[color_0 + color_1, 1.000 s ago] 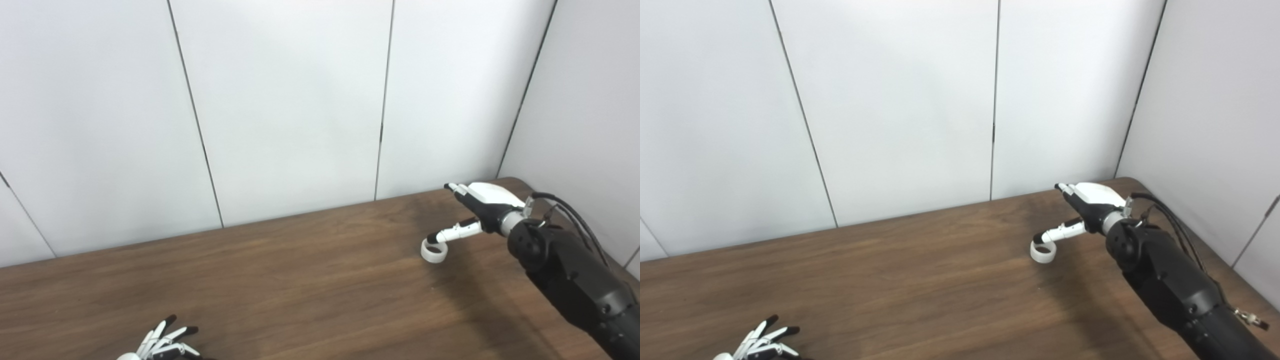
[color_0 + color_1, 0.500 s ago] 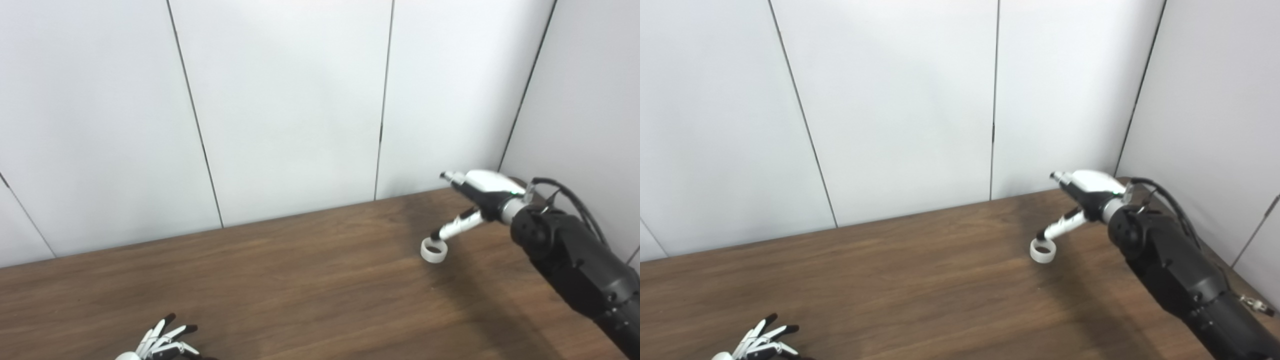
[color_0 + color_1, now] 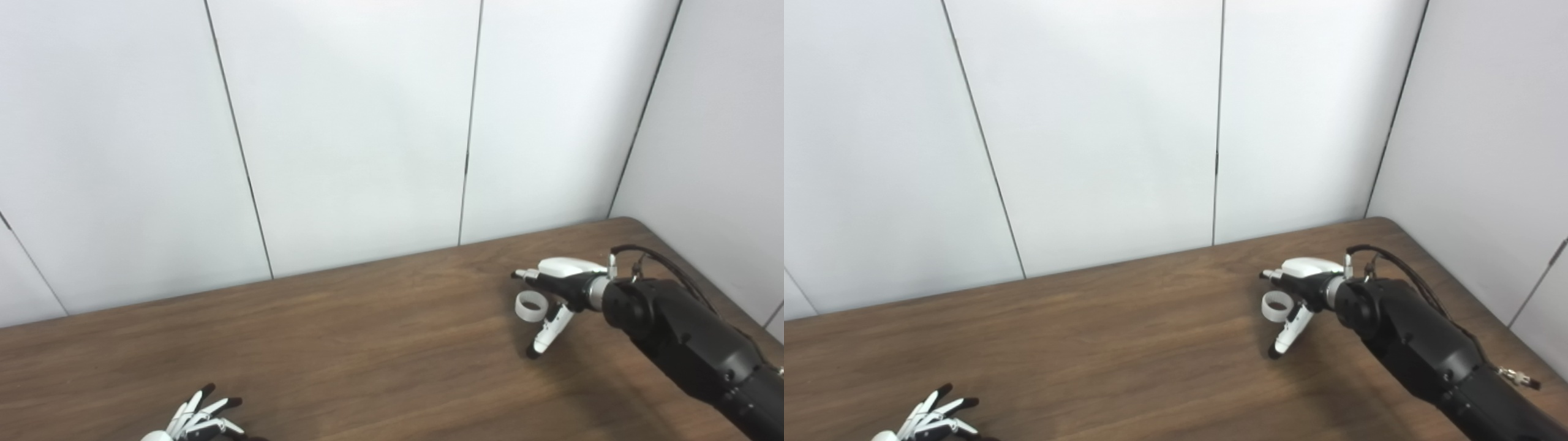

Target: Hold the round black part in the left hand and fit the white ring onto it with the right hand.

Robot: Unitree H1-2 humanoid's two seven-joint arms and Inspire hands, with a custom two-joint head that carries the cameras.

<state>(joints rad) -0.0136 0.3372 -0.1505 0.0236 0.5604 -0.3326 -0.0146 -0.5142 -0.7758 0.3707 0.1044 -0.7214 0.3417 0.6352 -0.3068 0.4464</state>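
The white ring (image 3: 530, 306) lies on the brown table (image 3: 380, 343) at the right. My right hand (image 3: 554, 293) is low over the table just right of it. The fingers (image 3: 528, 275) reach past the ring's far side and the thumb (image 3: 544, 334) points down on its near side, so the ring sits in the gap between them, not clasped. My left hand (image 3: 197, 419) shows only at the bottom edge on the left, fingers spread. A dark shape under it is cut off by the frame. No round black part is clearly visible.
White wall panels (image 3: 355, 135) stand along the table's far edge, and another wall (image 3: 723, 153) closes the right side. The table's rounded far right corner (image 3: 631, 222) is just behind the right hand. A black cable (image 3: 667, 264) loops over the right wrist.
The right hand dropped lower toward the table and turned. Its thumb left the ring's top and swung down to its near side. The ring barely moved. The left hand stayed put.
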